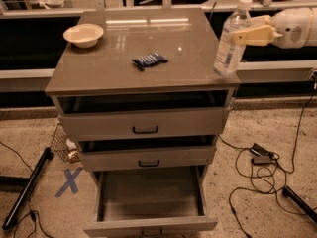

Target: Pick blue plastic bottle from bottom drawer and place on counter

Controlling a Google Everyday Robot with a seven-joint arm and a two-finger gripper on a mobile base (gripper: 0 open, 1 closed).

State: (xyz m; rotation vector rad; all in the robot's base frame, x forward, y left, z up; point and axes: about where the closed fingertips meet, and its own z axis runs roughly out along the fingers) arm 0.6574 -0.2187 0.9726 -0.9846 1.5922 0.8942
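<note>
The blue plastic bottle (231, 39) is clear with a white cap and pale label. It tilts slightly, its base at the right front edge of the counter (129, 68); I cannot tell if it touches. My gripper (249, 34) comes in from the right, its cream fingers (255, 35) shut on the bottle's upper part. The bottom drawer (151, 197) is pulled wide open and shows a bare inside.
A cream bowl (83, 34) sits at the counter's back left. A small dark blue packet (149, 60) lies mid-counter. The two upper drawers (144, 125) stand slightly open. Cables (262, 162) lie on the floor to the right; a dark bar (27, 187) and blue X mark lie left.
</note>
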